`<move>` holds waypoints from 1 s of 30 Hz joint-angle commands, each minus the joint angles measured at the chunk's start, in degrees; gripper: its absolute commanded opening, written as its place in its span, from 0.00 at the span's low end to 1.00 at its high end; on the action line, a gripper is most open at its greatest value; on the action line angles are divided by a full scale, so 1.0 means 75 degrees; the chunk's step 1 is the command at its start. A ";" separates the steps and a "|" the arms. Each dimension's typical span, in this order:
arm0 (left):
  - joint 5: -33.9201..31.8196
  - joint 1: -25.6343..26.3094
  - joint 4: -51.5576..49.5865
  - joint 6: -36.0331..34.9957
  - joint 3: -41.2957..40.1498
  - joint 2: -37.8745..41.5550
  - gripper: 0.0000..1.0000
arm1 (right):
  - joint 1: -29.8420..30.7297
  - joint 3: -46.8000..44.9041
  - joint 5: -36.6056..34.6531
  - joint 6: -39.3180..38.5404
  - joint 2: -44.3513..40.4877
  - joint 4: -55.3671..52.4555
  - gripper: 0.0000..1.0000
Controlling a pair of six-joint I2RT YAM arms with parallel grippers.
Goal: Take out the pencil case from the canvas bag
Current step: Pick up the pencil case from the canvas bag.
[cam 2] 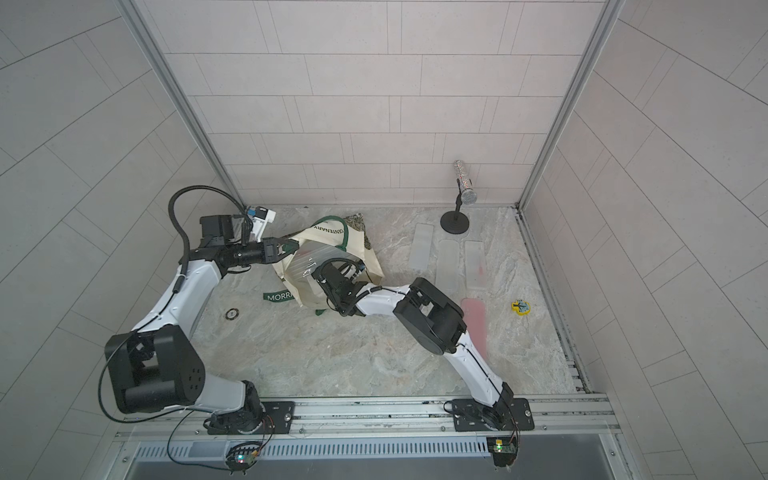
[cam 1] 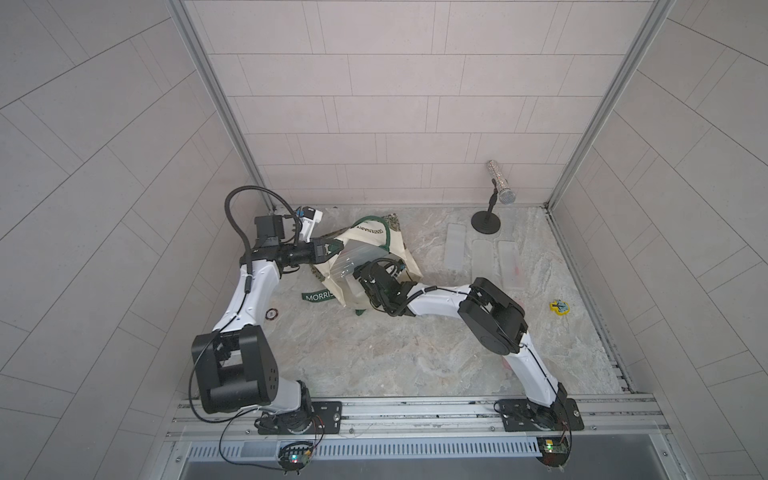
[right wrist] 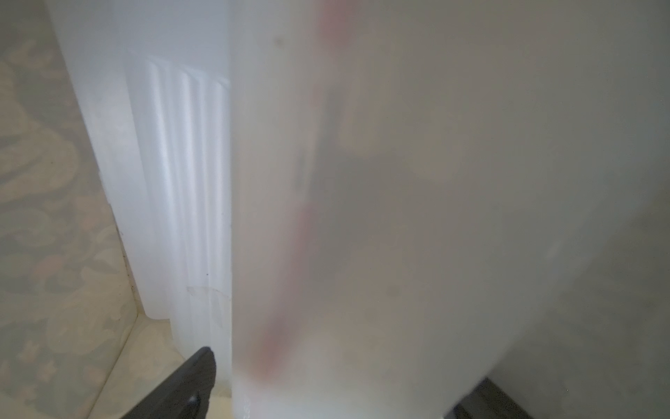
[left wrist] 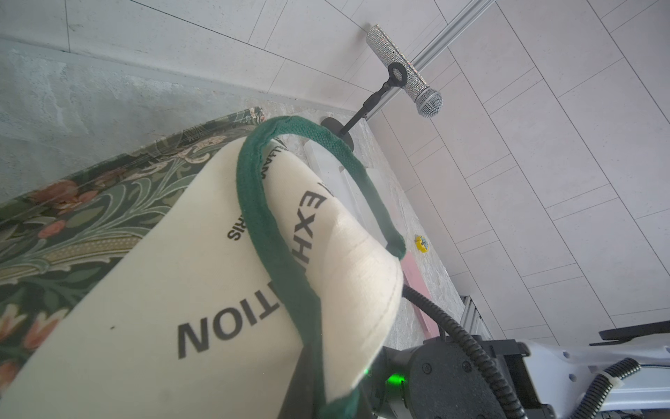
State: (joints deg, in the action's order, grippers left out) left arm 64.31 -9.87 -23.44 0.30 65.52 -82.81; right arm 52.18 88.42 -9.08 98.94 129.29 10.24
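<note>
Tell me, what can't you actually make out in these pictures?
- Pencil case: right wrist view, so close it is a frosted blur; contents unreadable.
- Right gripper: in both top views its wrist and the canvas bag hide the fingertips; grip on the case unclear.
- Left gripper: left wrist view, bag cloth covers the fingertips.
- Yellow object: both top views, too small to identify.

The marble tabletop (cam 1: pixel 374 353) bears the canvas bag (cam 1: pixel 374 232), 3 frosted cases (cam 1: pixel 482 259), a microphone stand (cam 1: pixel 485 221) and a yellow toy (cam 1: pixel 560 307).
</note>
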 commanded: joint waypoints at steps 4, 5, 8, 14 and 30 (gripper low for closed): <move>0.0926 0.0001 0.0173 -0.0145 -0.0002 0.0406 0.00 | -0.0155 -0.0403 0.0262 0.0590 0.0700 -0.0616 0.86; 0.0926 0.0014 0.0172 -0.0143 0.0007 0.0405 0.00 | -0.0186 -0.0464 0.0304 0.0607 0.0705 -0.0609 0.84; 0.0928 0.0005 0.0174 -0.0132 -0.0004 0.0435 0.00 | -0.0281 -0.0778 0.0557 0.0778 0.0772 -0.0261 0.79; 0.0790 0.0011 0.0184 -0.0168 -0.0031 0.0581 0.00 | -0.0313 -0.1231 0.0814 0.0596 0.0736 0.0474 0.67; 0.0671 0.0005 0.0213 -0.0145 -0.0060 0.0416 0.00 | -0.0290 -0.2138 0.0841 -0.1871 -0.0326 0.2164 0.40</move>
State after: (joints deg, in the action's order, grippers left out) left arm 64.01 -9.91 -23.46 -0.03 64.99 -81.58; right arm 50.09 73.80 -3.16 90.70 127.76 32.45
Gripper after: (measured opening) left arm 0.092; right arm 0.406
